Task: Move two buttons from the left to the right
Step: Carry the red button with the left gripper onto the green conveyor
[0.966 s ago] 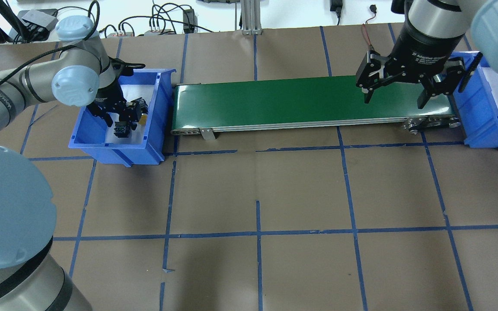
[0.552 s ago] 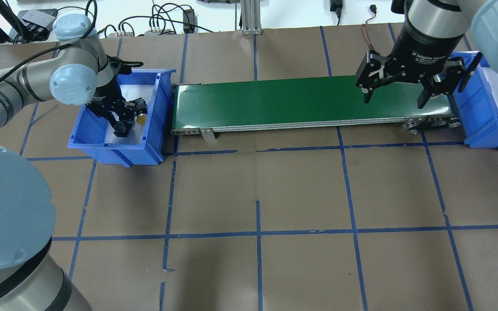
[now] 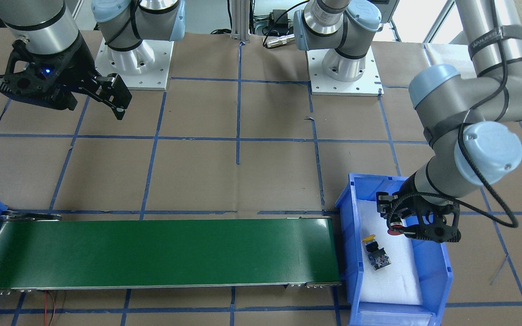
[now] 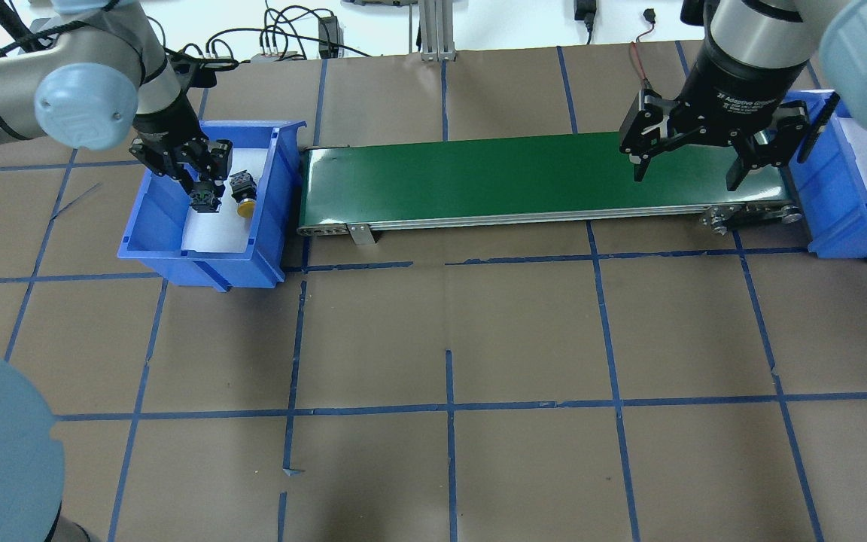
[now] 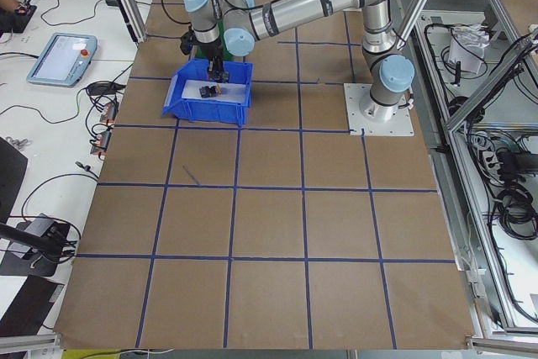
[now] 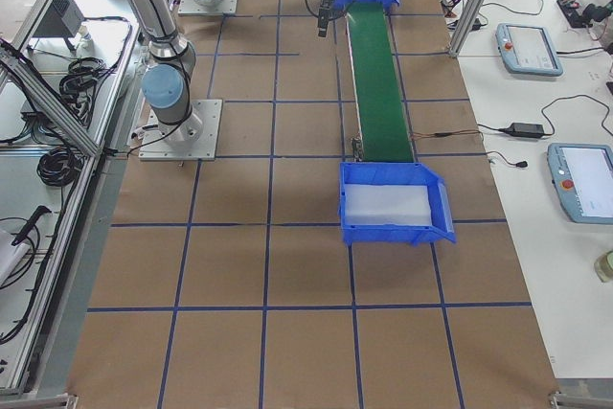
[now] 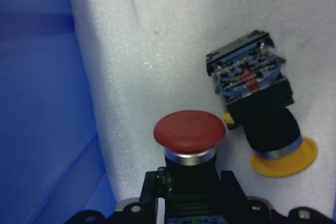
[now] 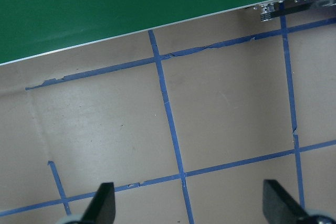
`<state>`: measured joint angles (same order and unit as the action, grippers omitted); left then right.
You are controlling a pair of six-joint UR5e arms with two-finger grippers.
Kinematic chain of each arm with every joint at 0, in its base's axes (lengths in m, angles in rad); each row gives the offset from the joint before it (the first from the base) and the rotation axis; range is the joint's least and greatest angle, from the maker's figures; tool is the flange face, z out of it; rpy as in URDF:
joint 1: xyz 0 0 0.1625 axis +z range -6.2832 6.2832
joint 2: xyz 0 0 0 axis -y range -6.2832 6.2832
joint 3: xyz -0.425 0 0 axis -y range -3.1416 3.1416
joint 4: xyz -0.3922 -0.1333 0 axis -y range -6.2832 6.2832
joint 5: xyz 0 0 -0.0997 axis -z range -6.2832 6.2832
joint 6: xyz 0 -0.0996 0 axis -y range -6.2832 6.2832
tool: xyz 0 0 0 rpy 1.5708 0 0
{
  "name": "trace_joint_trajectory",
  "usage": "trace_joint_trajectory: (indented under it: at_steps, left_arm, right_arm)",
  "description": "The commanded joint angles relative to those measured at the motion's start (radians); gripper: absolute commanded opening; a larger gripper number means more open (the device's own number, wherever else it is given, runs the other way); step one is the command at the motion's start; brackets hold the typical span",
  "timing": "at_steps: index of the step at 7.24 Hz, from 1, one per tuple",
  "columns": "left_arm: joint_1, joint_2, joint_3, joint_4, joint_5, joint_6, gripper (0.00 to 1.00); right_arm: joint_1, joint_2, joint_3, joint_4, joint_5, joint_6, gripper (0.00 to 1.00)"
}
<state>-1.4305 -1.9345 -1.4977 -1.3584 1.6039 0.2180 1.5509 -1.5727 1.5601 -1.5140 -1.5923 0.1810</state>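
My left gripper (image 4: 204, 192) is above the left blue bin (image 4: 177, 256), shut on the red button (image 7: 189, 132). Its red mushroom cap points down at the white foam. The red cap also shows between the fingers in the front-facing view (image 3: 394, 231). The yellow button (image 4: 241, 197) lies on its side on the foam below the gripper, free of it; it also shows in the left wrist view (image 7: 260, 114) and the front-facing view (image 3: 377, 254). My right gripper (image 4: 685, 177) is open and empty over the table beside the green conveyor belt (image 4: 479, 177).
A second blue bin with white foam (image 4: 855, 211) stands at the belt's right end. The belt runs between the two bins. Brown paper with blue tape lines (image 4: 448, 406) covers the table. Cables lie along the far edge.
My left arm has lifted and drawn back toward the bin's far side with the gripper shut on the red button. The yellow button now lies uncovered. The right arm has not moved.
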Motion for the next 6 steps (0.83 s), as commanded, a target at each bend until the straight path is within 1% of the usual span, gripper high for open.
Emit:
trace_joint_trajectory:
  at_steps: [1, 2, 3, 4, 5, 6]
  left_arm:
    - [-0.069, 0.045, 0.037, -0.028, -0.109, -0.176, 0.25]
    - [-0.140, -0.006, 0.056, 0.054, -0.116, -0.234, 0.25]
    - [-0.209, -0.082, 0.066, 0.108, -0.111, -0.241, 0.25]
    - [-0.253, -0.171, 0.082, 0.211, -0.098, -0.240, 0.25]
    - [-0.267, -0.220, 0.091, 0.223, -0.093, -0.240, 0.25]
    - [-0.266, -0.221, 0.091, 0.213, -0.085, -0.240, 0.26]
  right_arm:
    - [0.000, 0.000, 0.000, 0.000, 0.000, 0.000, 1.00]
    - [-0.002, 0.000, 0.000, 0.000, 0.000, 0.000, 1.00]
    - [-0.003, 0.000, -0.002, 0.000, 0.000, -0.002, 1.00]
    - [-0.006, 0.000, -0.002, 0.000, -0.002, -0.003, 1.00]
    - [-0.006, 0.000, -0.005, 0.000, -0.002, -0.005, 1.00]
    - [-0.008, 0.000, -0.005, 0.000, -0.002, -0.005, 1.00]
